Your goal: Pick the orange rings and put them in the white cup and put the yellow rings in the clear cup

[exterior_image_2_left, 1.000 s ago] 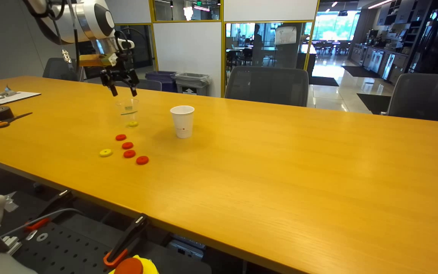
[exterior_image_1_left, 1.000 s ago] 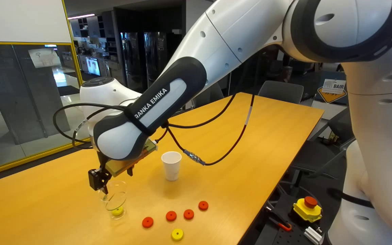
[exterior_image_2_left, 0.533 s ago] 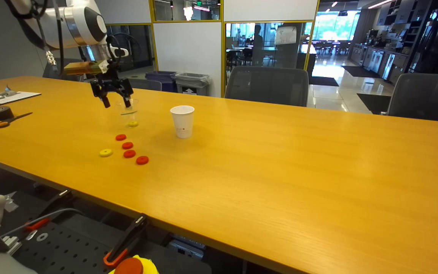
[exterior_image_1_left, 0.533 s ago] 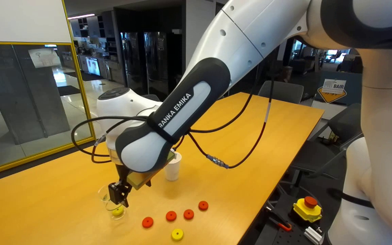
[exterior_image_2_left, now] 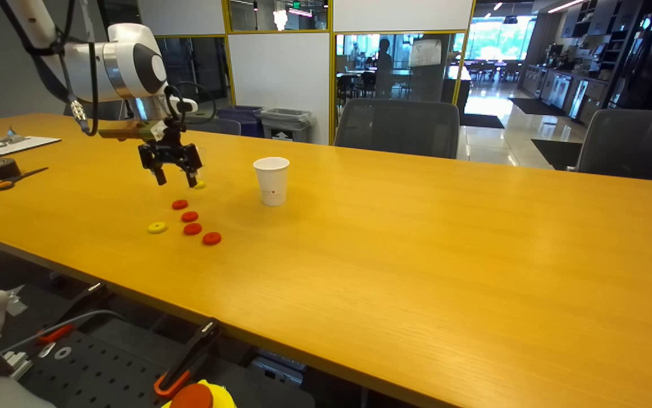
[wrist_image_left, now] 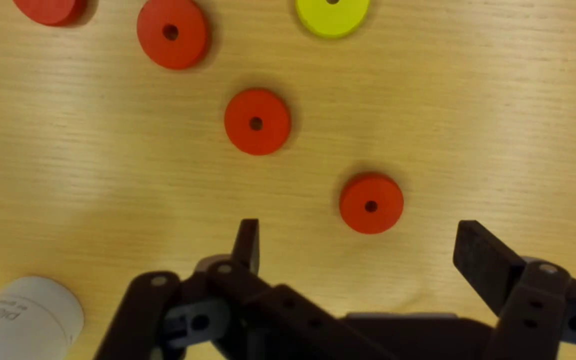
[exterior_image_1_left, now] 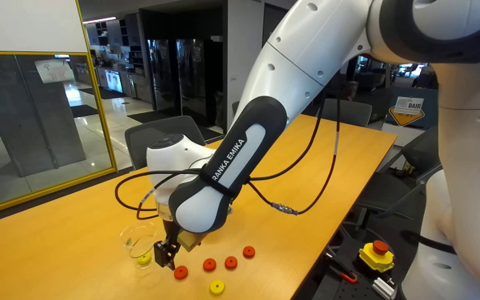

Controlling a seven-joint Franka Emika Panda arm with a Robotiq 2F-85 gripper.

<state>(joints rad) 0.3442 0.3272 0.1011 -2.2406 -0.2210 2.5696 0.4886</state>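
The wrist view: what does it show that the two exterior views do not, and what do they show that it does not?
Only the wrist view: separate letters on the white cup; in an exterior view its print is just tiny marks.
Only the exterior views: the robot arm, the red button on a yellow box, and the yellow ring inside the clear cup.
Both: four orange rings and another yellow ring on the table, and the open gripper.

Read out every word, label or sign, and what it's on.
"RANKA EMIKA": arm
"KA", cut off: robot base
"BAIR", rest blurred: notice
"plane", upside down, end unclear: white cup
Arrow: gray bin
Too small or blurred: finer print on white cup; green mark on clear cup; orange sign
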